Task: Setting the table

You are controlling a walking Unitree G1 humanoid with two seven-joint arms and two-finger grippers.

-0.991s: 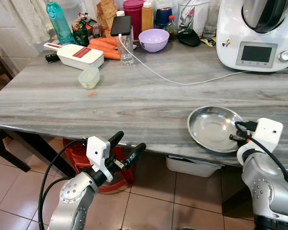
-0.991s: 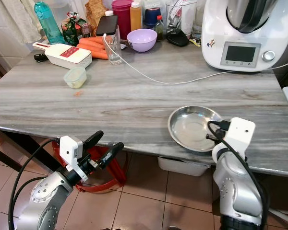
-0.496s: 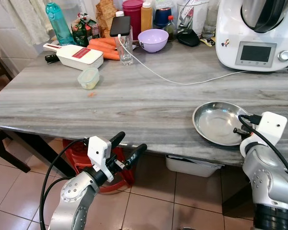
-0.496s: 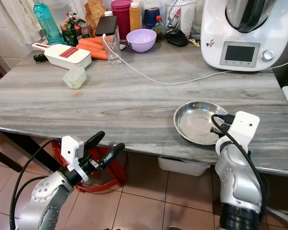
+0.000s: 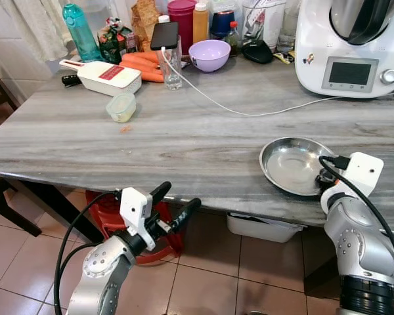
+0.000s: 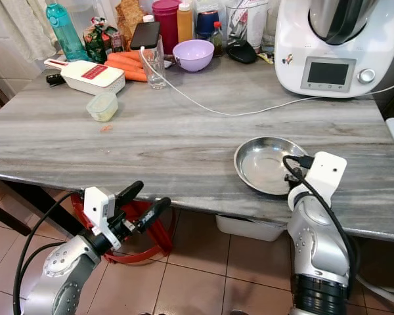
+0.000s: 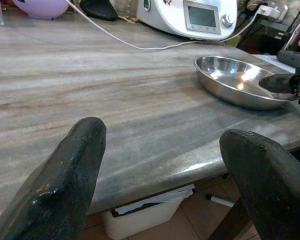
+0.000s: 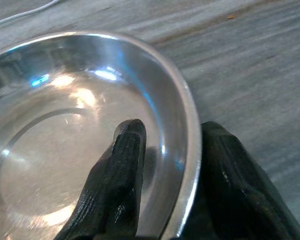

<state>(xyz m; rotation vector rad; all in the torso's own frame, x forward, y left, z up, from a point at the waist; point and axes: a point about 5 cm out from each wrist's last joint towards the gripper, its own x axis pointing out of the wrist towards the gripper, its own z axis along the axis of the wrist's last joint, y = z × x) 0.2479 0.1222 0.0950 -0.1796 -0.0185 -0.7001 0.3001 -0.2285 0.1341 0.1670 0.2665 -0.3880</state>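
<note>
A round steel plate [image 5: 287, 164] lies on the grey marble table [image 5: 151, 138] near its front right edge. My right gripper [image 5: 325, 176] is shut on the plate's near right rim. In the right wrist view one finger [image 8: 122, 170] lies inside the plate [image 8: 60, 130] and the other outside the rim. My left gripper [image 5: 179, 194] hangs open in front of the table's front edge, holding nothing. Its wrist view looks across the tabletop at the plate [image 7: 230, 80].
A white kitchen machine [image 5: 351, 46] stands at the back right, a phone's white cable [image 5: 236, 110] running across the table. A purple bowl [image 5: 210, 54], glass [image 5: 172, 69], slicer [image 5: 105, 75], carrots, bottles and a small container [image 5: 121, 106] crowd the back left. A white bin [image 5: 259, 228] sits under the table.
The plate, held by my right gripper, has slid away from the front edge further onto the table, then slightly left. The left arm has stayed still.
</note>
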